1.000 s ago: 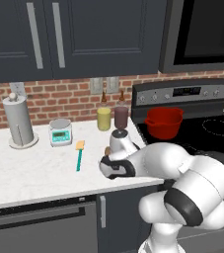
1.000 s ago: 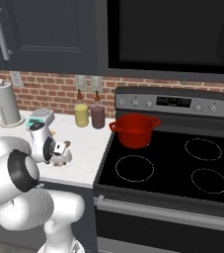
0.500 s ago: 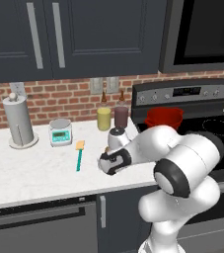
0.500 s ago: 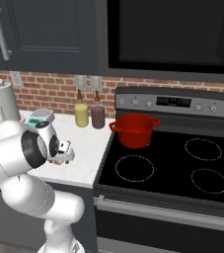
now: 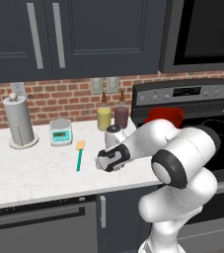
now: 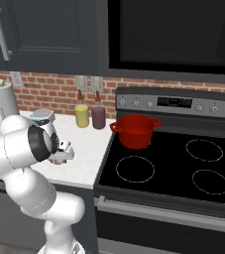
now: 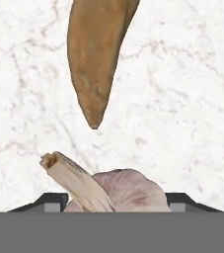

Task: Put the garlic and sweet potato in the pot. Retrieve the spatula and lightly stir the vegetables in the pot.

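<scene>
1. The white arm's two-finger gripper point(image 7: 116, 201) is hanging low over the white marbled counter point(image 7: 192, 99), jaws partly apart on either side of the small lumpy pale pinkish garlic bulb point(image 7: 128, 190); whether they are gripping it yet, cannot tell.
2. The bulb's dry woody stem point(image 7: 74, 180) is sticking out sideways, so the pads could be catching it off-centre and squirting the bulb out.
3. The tapered tan-brown sweet potato point(image 7: 96, 54) is lying just beyond the bulb; a skidding bulb could be knocking it.
4. The round bright red pot point(image 6: 135, 130) is sitting on the stove's far-left burner, well right of the gripper; a loose pinch risks a drop during the carry.
5. The teal-handled, yellow-headed spatula point(image 5: 79, 155) is lying on the counter, left of the hand.
</scene>
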